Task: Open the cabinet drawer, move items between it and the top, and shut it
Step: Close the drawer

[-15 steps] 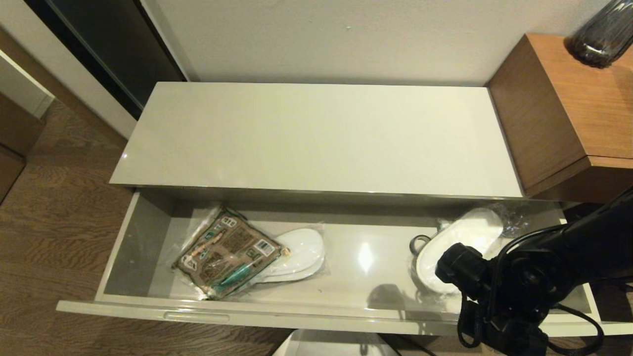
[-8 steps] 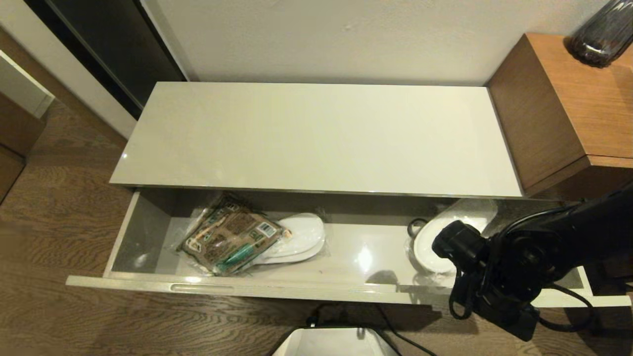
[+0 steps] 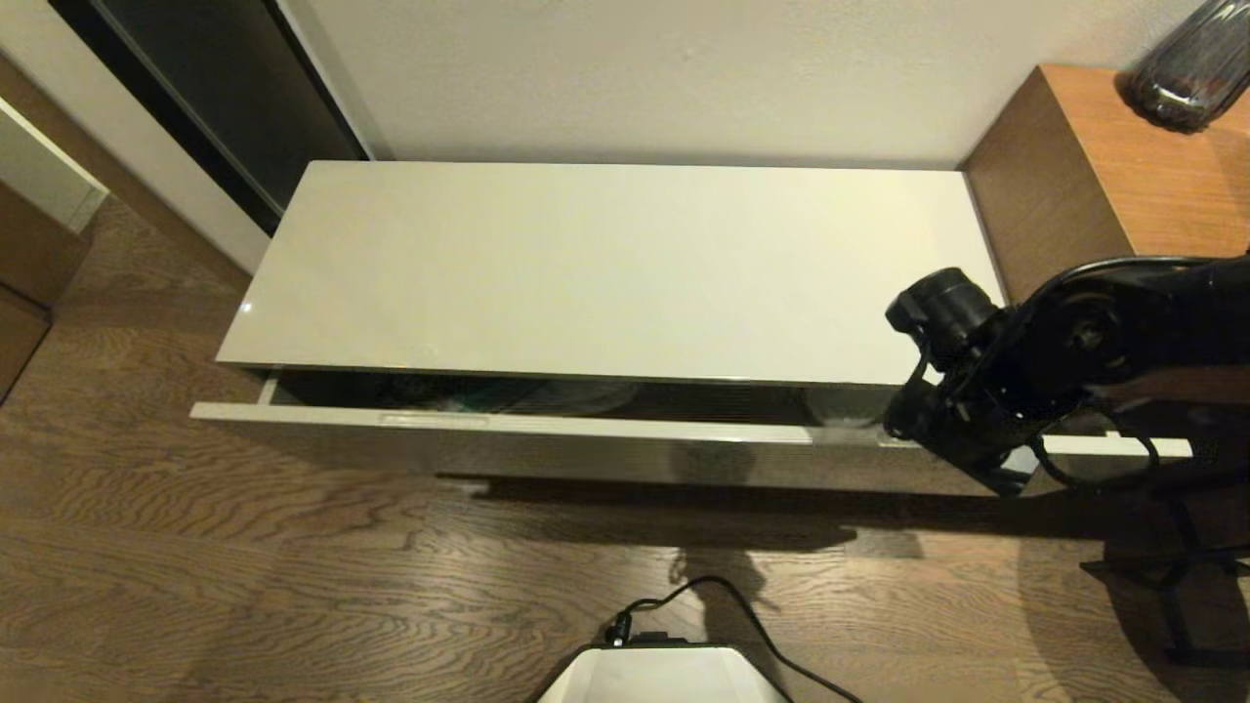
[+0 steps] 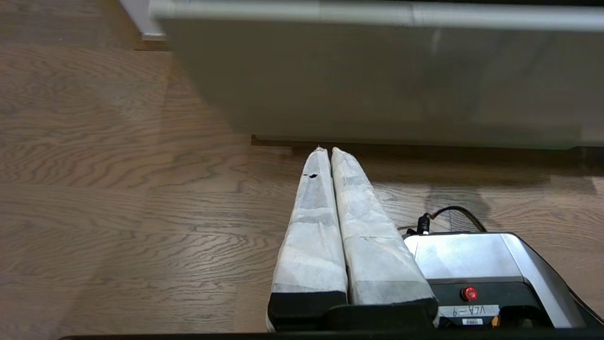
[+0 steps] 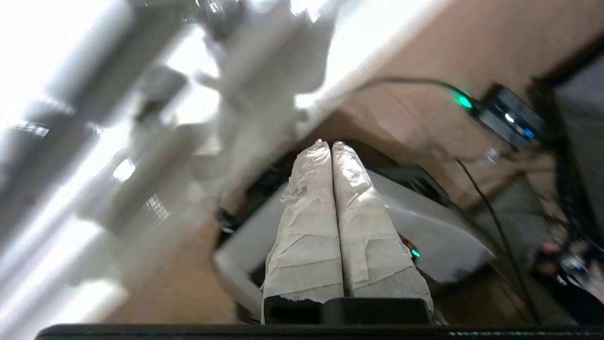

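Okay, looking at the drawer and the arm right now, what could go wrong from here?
The cabinet drawer is open only a narrow gap; the wrapped items inside may catch under the top. The right gripper, shut, is by the drawer's right end, where the arm's cable may snag. The left gripper is low, shut.

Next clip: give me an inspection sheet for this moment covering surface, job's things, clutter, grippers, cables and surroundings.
Surface: the top is glossy off-white; nothing seen on it.
Job's things: the cabinet drawer is open only by a narrow gap; dark shapes inside, items not identifiable.
Clutter: nothing seen.
Grippers: right arm is at the drawer's right end; right gripper fingers together, holding nothing. Left gripper shut, empty, low over the wooden floor before the drawer front.
Cables: black cable on the floor, running to the robot's base.
Surroundings: brown wooden side unit with a dark glass vase to the right; wall behind.
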Motion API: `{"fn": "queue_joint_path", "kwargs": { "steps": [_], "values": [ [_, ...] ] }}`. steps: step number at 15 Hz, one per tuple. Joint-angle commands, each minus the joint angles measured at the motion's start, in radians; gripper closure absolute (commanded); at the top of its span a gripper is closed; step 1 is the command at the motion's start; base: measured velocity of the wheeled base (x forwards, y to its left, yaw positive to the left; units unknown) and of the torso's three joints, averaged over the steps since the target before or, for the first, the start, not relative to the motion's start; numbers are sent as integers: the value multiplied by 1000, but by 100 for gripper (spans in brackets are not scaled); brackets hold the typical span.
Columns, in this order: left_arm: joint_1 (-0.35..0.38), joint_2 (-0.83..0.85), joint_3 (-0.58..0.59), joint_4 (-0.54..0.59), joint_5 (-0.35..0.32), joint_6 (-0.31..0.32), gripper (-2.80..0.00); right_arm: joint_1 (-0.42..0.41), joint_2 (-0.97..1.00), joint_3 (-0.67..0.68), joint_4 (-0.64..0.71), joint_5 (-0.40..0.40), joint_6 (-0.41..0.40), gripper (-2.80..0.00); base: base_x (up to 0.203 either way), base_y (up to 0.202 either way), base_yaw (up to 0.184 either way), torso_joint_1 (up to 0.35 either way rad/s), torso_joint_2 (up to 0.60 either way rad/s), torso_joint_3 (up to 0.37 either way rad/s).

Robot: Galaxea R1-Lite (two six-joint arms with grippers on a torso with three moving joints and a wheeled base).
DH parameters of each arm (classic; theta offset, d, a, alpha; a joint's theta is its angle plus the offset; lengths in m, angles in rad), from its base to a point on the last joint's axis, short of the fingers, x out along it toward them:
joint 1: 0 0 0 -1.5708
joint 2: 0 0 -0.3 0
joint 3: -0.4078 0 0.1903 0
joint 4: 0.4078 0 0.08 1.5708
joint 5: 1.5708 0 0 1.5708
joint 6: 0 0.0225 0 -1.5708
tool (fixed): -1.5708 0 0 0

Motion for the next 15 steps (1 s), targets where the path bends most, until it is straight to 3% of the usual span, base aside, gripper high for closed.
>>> {"fn": "queue_joint_path", "kwargs": {
  "steps": [1,4,8,11,15],
  "values": [
    [1,2,0,0,0,0,0,-9,-8,-129,41,-25,-8,0,0,0,0,0,0,0],
    [1,2,0,0,0,0,0,-9,-44,-181,89,-57,-28,0,0,0,0,0,0,0],
    [1,2,0,0,0,0,0,0,-124,-128,128,-57,-57,0,0,0,0,0,0,0],
    [1,2,0,0,0,0,0,4,-293,-85,203,-59,-118,0,0,0,0,0,0,0],
    [0,2,0,0,0,0,0,6,-641,-105,481,-120,-198,0,0,0,0,0,0,0]
  ]
}}
